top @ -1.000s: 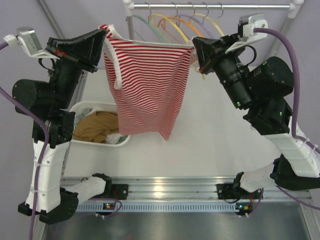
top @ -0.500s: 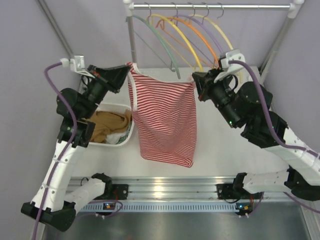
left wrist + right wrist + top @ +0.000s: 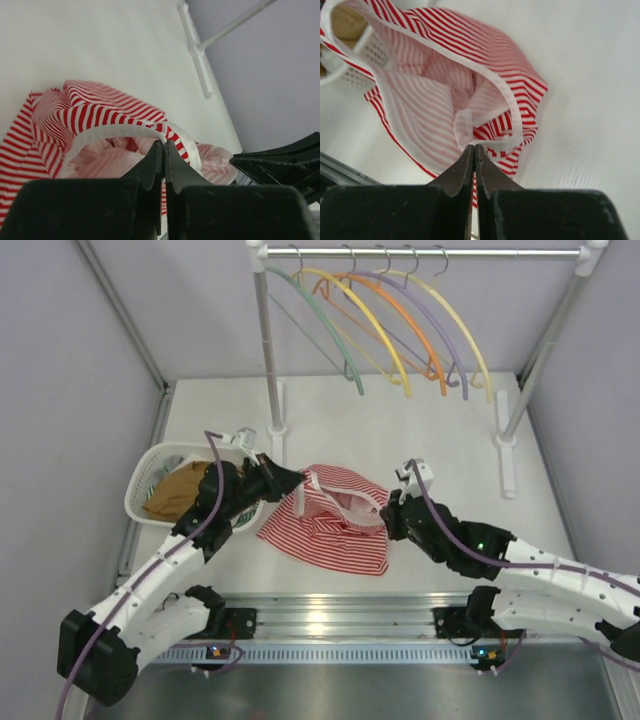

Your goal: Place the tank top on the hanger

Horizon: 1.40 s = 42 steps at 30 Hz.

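Tank top (image 3: 335, 535) is bunched on the table (image 3: 400, 430) btwn both arms, top edge stretched left-right. Left jaws are clamped on its white strap, right jaws on the trim opp. Hanger (image 3: 484, 368) is hung on the rail (image 3: 500, 253) well behind, nearer the right arm. No writing can be read.

The tank top (image 3: 330, 532) (image 3: 100, 112) (image 3: 470, 55), thin red-and-white stripes with whitish trim, lies crumpled on the table (image 3: 450, 440), its opening gaping upward. My left pincer (image 3: 300, 478) (image 3: 163, 145) pinches its white trim at one end. My right pincer (image 3: 388, 515) (image 3: 473, 147) nips the fabric at the other. The hanger (image 3: 470, 338), pale cream-yellow, hangs by its metal hook, rightmost on the rail (image 3: 480, 253), well apart from the tank top.
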Each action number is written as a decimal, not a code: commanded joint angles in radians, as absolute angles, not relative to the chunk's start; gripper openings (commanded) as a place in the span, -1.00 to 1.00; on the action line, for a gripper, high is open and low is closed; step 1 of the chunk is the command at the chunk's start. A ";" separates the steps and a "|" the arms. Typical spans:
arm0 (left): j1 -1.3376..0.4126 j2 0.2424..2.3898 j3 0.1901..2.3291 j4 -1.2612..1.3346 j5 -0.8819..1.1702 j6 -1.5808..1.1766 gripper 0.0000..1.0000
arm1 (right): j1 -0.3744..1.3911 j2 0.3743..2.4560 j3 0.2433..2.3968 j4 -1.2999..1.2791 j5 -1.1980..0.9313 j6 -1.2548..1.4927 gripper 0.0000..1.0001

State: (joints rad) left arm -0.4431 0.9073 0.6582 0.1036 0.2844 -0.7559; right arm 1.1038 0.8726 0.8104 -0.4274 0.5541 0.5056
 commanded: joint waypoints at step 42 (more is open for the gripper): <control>-0.611 0.859 0.745 -0.406 0.063 -0.744 -0.03 | 0.743 1.113 1.721 -0.753 0.141 0.155 0.13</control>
